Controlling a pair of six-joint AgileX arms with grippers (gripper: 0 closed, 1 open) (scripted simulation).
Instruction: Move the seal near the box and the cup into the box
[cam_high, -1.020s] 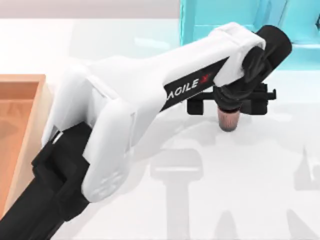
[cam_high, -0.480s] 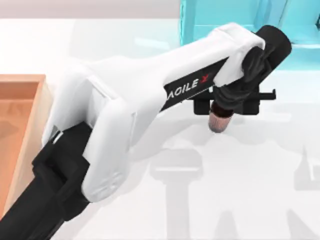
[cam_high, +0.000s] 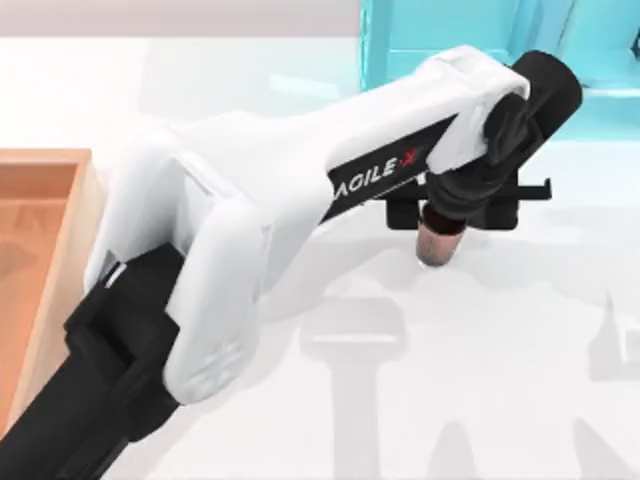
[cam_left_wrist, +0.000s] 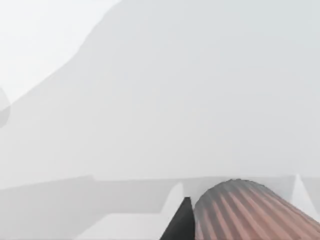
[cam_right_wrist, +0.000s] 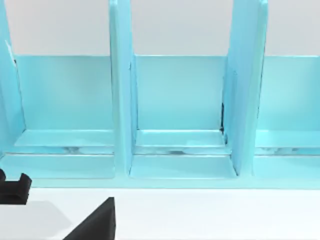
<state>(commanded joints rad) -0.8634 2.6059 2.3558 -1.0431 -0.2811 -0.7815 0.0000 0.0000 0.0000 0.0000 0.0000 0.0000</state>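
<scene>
Cup (cam_high: 437, 243) drifted slightly left; left claw (cam_high: 445, 215) clamped | ribbed copper cylinder

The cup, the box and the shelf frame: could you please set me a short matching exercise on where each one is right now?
Things:
1. cup
2. box
3. shelf frame
4. left pincer

Places or states:
A. at the table's left edge
B. standing on the table, held in a pincer
C. standing along the table's far side, cyan
D. shut on the cup

Pairs: 1-B, 2-A, 3-C, 4-D

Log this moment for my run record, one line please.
left gripper: shut on cup, not yet lifted | box: table's left | right arm: facing cyan shelf
</scene>
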